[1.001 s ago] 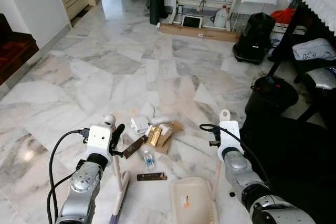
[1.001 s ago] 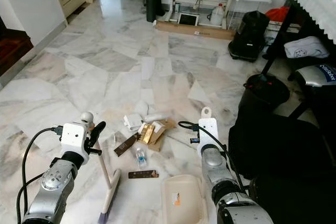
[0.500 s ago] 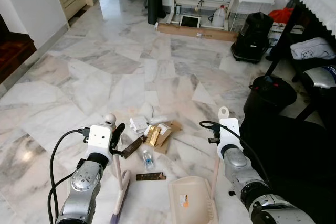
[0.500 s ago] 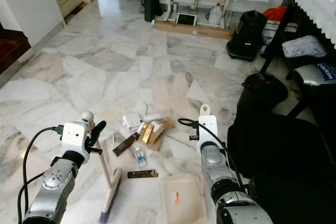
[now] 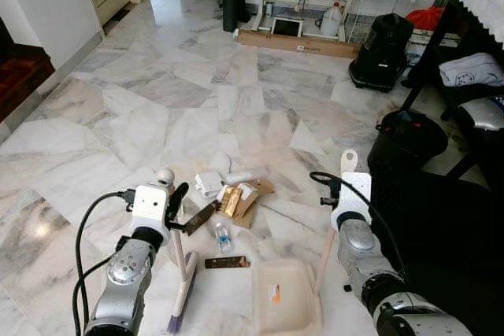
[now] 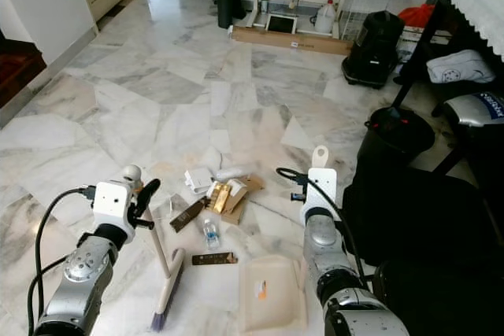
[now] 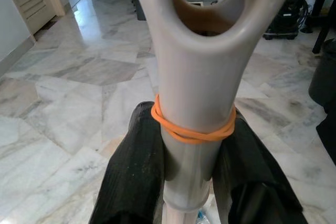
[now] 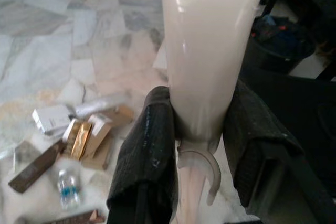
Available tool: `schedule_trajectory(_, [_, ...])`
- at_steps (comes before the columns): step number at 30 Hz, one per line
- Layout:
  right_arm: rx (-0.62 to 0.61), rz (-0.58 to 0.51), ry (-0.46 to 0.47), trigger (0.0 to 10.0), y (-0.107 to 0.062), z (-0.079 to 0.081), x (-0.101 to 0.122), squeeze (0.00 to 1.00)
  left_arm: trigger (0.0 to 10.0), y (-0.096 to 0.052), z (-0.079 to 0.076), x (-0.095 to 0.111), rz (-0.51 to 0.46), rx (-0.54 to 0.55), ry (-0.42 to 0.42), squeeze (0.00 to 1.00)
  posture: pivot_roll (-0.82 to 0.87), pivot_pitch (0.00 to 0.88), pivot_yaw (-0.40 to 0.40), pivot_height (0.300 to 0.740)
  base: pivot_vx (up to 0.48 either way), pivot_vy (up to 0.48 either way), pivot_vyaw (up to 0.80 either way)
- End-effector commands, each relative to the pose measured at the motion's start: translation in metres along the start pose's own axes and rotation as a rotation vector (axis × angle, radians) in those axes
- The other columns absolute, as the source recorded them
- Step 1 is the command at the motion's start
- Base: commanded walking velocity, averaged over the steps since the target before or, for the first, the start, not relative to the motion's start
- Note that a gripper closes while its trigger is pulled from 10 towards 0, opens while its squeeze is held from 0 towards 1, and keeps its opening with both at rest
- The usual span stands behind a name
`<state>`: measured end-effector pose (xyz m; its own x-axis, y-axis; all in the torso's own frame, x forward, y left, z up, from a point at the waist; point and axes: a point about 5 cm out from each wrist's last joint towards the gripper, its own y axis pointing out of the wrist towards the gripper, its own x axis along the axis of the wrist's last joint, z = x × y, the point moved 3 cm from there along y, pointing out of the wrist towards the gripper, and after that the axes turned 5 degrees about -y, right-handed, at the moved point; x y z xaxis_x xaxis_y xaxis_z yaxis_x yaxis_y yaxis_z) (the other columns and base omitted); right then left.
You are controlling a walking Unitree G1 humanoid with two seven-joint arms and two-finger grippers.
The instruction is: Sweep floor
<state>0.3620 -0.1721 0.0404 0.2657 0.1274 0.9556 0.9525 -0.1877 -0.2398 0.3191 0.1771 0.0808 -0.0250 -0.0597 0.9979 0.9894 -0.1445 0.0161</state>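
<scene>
Looking down at a marble floor, I am seeing both arms out in front of me. My left gripper is clamping a broom handle, its two black fingers pressed against either side, with an orange band wrapped around the handle just above them. The broom is standing nearly upright on the near left, its bristle head resting on the floor.

My right gripper is gripping the cream handle of a dustpan, fingers tight on both sides. The pan is lying flat on the floor near me, to the right of the broom head, and its handle is rising up into my right arm.

Litter is sitting in a loose cluster between the two arms and a little farther out: a small bottle lying on its side, a dark wrapper nearest the pan, another dark strip by my left wrist, a gold packet on a brown box, and white packaging at the far edge of the pile.

On the right, a black bin is standing beside dark furniture. Far across the room, a black vacuum, a white jug and a long cardboard box are lined along the wall.
</scene>
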Motion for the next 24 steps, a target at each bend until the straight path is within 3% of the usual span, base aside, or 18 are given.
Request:
schedule_trajectory(1, [-0.032,-0.079,0.027,10.0,0.002,-0.005,0.016,0.0,10.0,0.001,0.003,0.003,-0.013,0.004,-0.001,0.0,0.09,0.066,-0.045,0.74,0.0,0.0,0.0])
schedule_trajectory(10, [-0.039,-0.119,0.01,10.0,0.002,-0.005,0.02,0.0,10.0,-0.001,0.004,0.004,-0.016,0.001,0.003,0.0,0.1,0.073,-0.047,0.74,0.0,0.0,0.0])
schedule_trajectory(24, [-0.004,-0.035,-0.031,10.0,-0.006,0.005,-0.006,0.0,10.0,-0.007,0.008,0.006,-0.024,0.009,0.025,0.0,0.13,0.092,-0.048,0.74,0.0,0.0,0.0])
